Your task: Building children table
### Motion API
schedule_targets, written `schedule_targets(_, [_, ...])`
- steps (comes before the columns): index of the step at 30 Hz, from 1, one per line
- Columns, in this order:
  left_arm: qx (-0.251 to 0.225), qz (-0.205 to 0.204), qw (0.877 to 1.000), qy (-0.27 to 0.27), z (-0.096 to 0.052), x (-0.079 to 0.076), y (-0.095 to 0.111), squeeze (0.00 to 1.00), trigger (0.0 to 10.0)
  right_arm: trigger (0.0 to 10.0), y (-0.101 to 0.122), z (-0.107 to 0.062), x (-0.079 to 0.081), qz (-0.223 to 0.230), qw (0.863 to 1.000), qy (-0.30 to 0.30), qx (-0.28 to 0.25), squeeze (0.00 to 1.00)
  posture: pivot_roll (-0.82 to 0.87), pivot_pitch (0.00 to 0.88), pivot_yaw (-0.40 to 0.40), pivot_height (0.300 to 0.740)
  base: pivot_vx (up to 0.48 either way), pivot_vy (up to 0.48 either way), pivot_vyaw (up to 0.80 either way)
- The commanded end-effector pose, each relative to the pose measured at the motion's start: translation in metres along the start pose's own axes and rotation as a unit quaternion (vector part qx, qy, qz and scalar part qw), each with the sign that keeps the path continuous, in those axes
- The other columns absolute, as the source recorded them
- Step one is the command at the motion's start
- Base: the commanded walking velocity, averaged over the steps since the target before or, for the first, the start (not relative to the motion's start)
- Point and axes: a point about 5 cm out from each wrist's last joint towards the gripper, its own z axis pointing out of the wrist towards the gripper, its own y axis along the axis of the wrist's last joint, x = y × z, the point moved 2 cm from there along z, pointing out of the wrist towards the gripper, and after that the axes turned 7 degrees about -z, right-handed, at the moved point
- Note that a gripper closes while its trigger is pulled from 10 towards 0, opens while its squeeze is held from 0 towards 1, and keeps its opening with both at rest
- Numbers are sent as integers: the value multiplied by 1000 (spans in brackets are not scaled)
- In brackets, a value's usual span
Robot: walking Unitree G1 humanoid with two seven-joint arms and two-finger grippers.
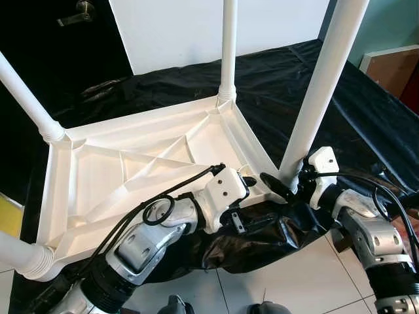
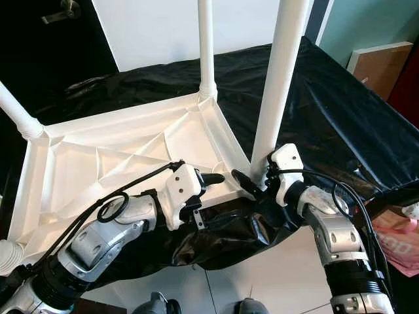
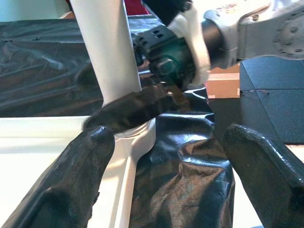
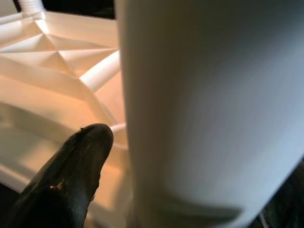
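The white table top [image 1: 137, 170] lies upside down on black sheeting [image 1: 275, 78], with legs standing at all four corners, so assembly looks nearly finished. At its 4 o'clock corner the right gripper [image 2: 252, 180] is open around the base of the last leg [image 1: 321, 85], likely seating it. The left gripper [image 3: 161, 156] waits released just beside that corner.

Home interior, white tiled floor [image 1: 262, 281], dark door with lever handle [image 1: 77, 12]
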Motion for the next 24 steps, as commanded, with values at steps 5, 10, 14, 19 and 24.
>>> schedule_targets(5, [-5,6,1000,11,-2,5,3,0,10000,2314,-8,6,-3,-13,1000,4,16,0,-73,82,44,740,0,0,0])
schedule_targets(10, [-6,7,1000,12,-2,5,4,0,10000,0,-11,6,-8,-7,1000,-7,21,0,-71,84,44,740,0,0,0])
schedule_targets(14, [-6,7,1000,12,-2,5,4,0,10000,0,-17,4,-10,-1,999,-21,26,0,-72,85,45,740,0,0,0])
schedule_targets(19, [-7,6,1000,11,-2,4,4,0,10000,4667,-21,3,-9,9,999,-35,27,0,-75,88,49,740,0,0,0])
schedule_targets(24, [-7,5,1000,9,-2,3,4,0,10000,10000,-24,1,-9,32,996,-77,29,0,-78,92,54,740,0,0,0])
